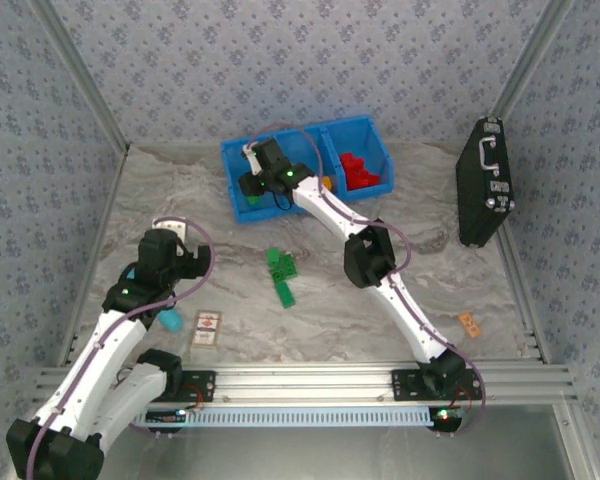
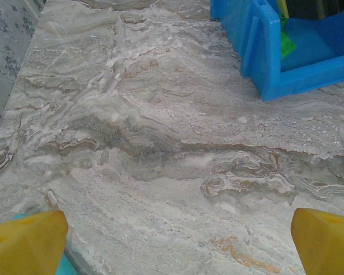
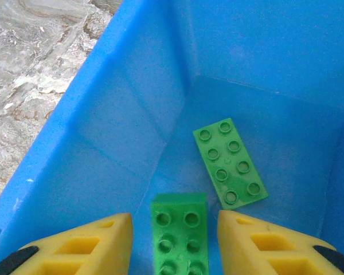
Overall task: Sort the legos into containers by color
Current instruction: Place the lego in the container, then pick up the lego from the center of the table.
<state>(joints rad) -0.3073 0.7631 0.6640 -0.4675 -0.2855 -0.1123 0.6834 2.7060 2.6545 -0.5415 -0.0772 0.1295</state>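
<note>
Dropping step: I have the right gripper (image 3: 175,220) inside the left-end compartment of the blue bin (image 3: 132,114), with a green brick (image 3: 179,235) between its fingers.
Right pincer: part open. Blue floor shows on either side of the brick, so I judge it free, not clamped.
Brick look: glossy green, two studs wide, long axis straight out along the fingers. Its near end is cut off by the frame.
Neighbour: a flat green plate (image 3: 230,163), two by four studs, lies on the compartment floor just beyond and to the right of the brick. It is slanted and looks apart from the brick.
Left pincer: the left gripper (image 2: 176,243) is wide, with nothing between the tips, over bare table (image 2: 160,143) towards the left edge.
Next target: loose green bricks (image 1: 282,272) sit mid-table on the near side of the bin, between the two arms.
Key relation: they lie back toward the near edge from the right gripper. The longest one runs roughly near-to-far, slightly slanted. The right arm looks closer, so I'd use it.
Other colours: red bricks (image 1: 358,170) are in the right-end compartment. One orange brick (image 1: 468,323) sits alone toward the table's near right corner.
</note>
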